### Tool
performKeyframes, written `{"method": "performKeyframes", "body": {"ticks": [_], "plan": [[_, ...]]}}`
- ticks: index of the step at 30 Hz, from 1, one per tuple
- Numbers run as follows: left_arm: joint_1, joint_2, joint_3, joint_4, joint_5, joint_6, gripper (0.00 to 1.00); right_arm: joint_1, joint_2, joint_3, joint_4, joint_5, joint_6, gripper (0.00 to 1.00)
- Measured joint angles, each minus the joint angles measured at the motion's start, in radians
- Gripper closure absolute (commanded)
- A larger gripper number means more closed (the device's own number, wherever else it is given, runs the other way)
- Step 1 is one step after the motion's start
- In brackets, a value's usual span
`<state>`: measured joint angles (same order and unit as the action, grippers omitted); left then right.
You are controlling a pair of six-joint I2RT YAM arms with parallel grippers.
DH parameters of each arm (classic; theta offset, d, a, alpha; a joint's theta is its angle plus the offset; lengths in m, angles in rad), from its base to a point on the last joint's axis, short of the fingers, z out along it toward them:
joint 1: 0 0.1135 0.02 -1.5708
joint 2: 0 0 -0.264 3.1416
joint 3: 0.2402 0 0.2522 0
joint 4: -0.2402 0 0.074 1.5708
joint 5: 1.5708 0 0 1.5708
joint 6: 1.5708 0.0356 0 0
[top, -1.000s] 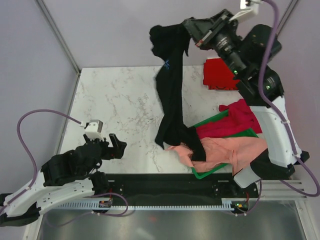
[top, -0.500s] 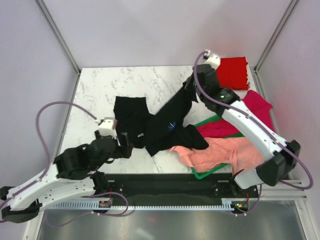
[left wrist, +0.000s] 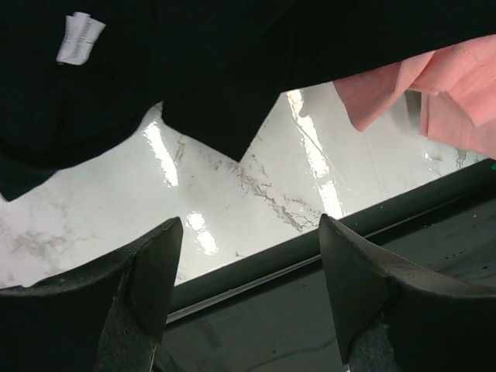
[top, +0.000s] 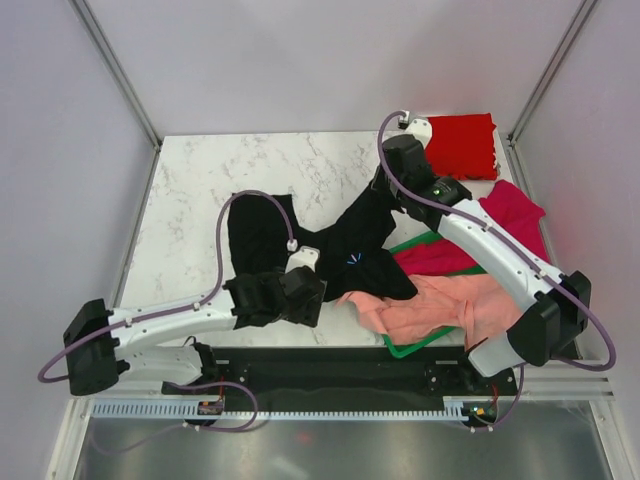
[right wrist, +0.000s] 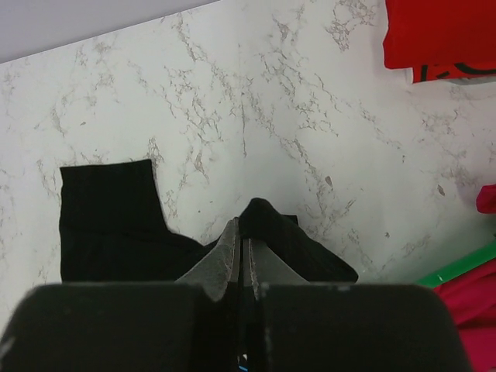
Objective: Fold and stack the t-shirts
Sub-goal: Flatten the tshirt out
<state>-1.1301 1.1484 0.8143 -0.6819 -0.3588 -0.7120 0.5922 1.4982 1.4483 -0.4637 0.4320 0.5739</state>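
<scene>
The black t-shirt [top: 300, 240] lies crumpled across the middle of the table. My right gripper [top: 385, 188] is shut on a raised fold at its far right end [right wrist: 267, 213], well above the marble. My left gripper [top: 308, 292] hovers open at the shirt's near edge. Its fingertips [left wrist: 172, 232] have nothing between them, and the black cloth [left wrist: 194, 70] with a white label [left wrist: 80, 37] lies beyond them. A folded bright red t-shirt [top: 460, 145] sits at the back right corner. The magenta t-shirt [top: 500, 232] and the salmon-pink t-shirt [top: 445, 305] are heaped in the green bin [top: 410, 347].
The table's dark front rail [left wrist: 310, 256] runs right under my left fingers. A corner of the salmon-pink shirt [left wrist: 434, 85] hangs over the marble close to my left gripper. The green bin's rim [right wrist: 457, 267] lies just right of my right gripper.
My right arm came down from high at the back, laying the black shirt on the table. My left arm swung right to the shirt's near edge, and its jaws narrowed a little.
</scene>
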Motion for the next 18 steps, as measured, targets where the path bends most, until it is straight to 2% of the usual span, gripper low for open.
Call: {"method": "performKeyframes", "body": {"ticks": [9,18], "plan": [[-0.011,0.204,-0.024,0.104,0.045,0.001,0.24,-0.069,0.000,-0.029,0.006,-0.053,-0.003,1.00],[0.038,0.293,-0.005,0.139,0.041,0.031,0.36,-0.088,-0.007,-0.092,0.020,-0.094,-0.003,1.00]]}}
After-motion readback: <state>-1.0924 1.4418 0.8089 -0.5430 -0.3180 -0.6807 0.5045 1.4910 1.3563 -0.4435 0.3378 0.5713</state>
